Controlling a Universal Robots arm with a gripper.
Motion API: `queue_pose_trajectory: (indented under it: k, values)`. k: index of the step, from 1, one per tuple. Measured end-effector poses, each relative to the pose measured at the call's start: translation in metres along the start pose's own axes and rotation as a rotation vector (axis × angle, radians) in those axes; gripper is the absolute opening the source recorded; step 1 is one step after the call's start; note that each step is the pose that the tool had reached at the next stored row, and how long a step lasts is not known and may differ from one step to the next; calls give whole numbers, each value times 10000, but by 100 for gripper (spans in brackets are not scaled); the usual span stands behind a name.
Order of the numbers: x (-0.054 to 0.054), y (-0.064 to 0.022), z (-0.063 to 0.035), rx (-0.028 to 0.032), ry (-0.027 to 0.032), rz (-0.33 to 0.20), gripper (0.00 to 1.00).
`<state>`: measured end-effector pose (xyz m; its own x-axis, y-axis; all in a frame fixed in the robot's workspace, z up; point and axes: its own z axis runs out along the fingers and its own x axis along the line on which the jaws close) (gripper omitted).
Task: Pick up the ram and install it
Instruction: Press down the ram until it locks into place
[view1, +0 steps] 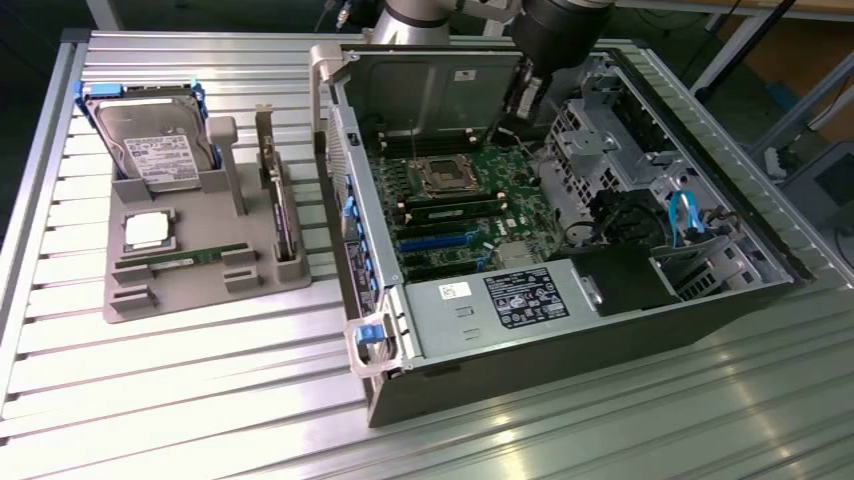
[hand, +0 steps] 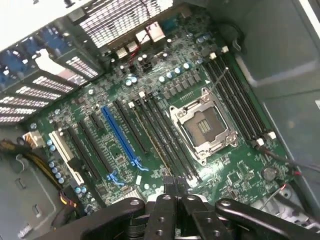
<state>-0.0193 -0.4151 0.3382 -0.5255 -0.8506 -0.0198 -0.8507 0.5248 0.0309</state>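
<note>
Ram stick (view1: 187, 258), 1 of them, lies flat in the grey fixture tray (view1: 134, 300) on the exterior view's left, well apart from the gripper; not picked up.
Second stick (view1: 447, 206) appears to stand in a slot just beside the CPU socket (hand: 204, 127) on the motherboard (hand: 100, 150) (thin green edge, seen in the wrist view at (hand: 152, 140)); whether it is fully seated I cannot tell.
Gripper (hand: 172, 186) is inside the open computer case (view1: 561, 350), low over the memory slots; fingers pressed together, nothing visibly pinched between them; in the exterior view it hangs over the board (view1: 507, 130).
Progress, as a judgement: 1 stick looks placed, 1 left in the tray; roughly half done if both are meant to go in.
Writing: white label on the hard drive (view1: 154, 145) and a black-and-white label on the power supply (view1: 527, 295); neither can be read; no brand made out.
</note>
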Motion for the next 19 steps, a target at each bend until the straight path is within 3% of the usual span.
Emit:
queue_pose_trajectory:
  k: [3, 11, 15, 19]
  values:
    - [0, 0, 3, 20, -30, 971, 10]
    - [0, 0, 7, 52, -80, 2612, 10]
    - [0, 0, 12, 76, -117, 3814, 10]
    - [0, -1, 15, 90, -139, 4521, 10]
